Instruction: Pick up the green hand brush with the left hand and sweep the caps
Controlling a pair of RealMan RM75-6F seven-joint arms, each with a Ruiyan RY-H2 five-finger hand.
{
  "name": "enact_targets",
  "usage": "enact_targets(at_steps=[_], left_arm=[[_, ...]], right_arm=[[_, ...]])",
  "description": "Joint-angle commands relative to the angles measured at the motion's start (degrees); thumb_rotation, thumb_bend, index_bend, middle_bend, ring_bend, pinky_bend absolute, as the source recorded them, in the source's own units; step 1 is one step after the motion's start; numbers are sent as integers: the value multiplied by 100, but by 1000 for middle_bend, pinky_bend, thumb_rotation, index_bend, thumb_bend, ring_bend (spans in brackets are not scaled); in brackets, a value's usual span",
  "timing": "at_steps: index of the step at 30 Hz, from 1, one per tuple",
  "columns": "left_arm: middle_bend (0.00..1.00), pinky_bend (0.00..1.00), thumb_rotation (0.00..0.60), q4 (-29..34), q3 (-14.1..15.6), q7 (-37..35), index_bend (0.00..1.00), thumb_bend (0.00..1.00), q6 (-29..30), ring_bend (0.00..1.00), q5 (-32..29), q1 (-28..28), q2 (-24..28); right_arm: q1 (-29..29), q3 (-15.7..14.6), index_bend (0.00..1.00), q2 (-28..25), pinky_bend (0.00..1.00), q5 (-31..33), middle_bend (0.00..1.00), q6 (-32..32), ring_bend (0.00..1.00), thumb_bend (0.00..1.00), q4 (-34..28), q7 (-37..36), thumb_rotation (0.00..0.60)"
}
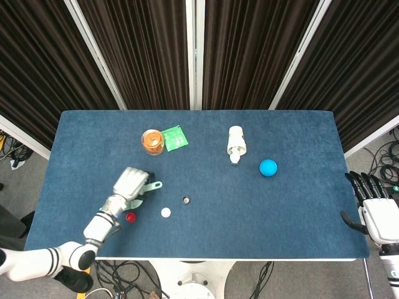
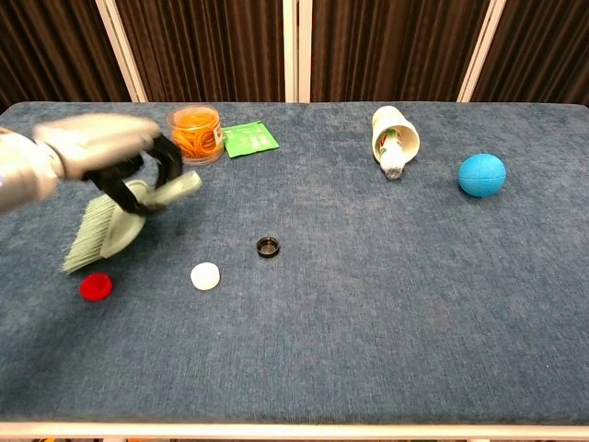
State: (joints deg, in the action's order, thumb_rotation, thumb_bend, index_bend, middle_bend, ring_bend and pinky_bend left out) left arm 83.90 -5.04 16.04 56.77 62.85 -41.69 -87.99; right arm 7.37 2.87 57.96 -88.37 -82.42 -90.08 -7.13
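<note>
Now the left hand (image 2: 97, 145) grips the green hand brush (image 2: 115, 217) by its handle, lifted off the table, bristles hanging down just beside and below the fingers. Of 3 caps, the red cap (image 2: 96, 286) sits right under the bristle tips, the white cap (image 2: 205, 275) near it on the far side from the arm, the black cap (image 2: 268, 246) beyond that. To sweep well, lower until the bristles touch cloth, then drag steadily through the red cap first. No readable writing anywhere. The right hand (image 1: 376, 208) rests open off the table edge.
</note>
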Motion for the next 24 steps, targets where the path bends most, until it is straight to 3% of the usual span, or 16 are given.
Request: enact_targets(at_steps=[1,6,10,16,24], left_arm=[[605,1000,600,372,-307,-1031,558,458,215,857,189,429,600],[610,1000,600,590,-404,-1778,565,460,592,856,337,828,960],[613,1000,600,737,-302,-1969,568,471,1048,857,471,1196,955],[613,1000,600,687,65,-1968,568,471,1466,855,835,1603,588],[613,1000,600,10,468,-2093,568,471,1675,854,1455,1891,-166]], right_arm=[[22,7,0,3,0,46,68,61,0,172,20,-14,600],[60,34,0,11,0,74,68,109,0,172,28,14,600],[103,53,0,19,0,81,68,159,0,175,10,56,600],[158,84,0,-9,0,104,68,217,0,173,-70,153,600],[195,80,0,-91,0,92,68,265,0,173,-248,337,600]])
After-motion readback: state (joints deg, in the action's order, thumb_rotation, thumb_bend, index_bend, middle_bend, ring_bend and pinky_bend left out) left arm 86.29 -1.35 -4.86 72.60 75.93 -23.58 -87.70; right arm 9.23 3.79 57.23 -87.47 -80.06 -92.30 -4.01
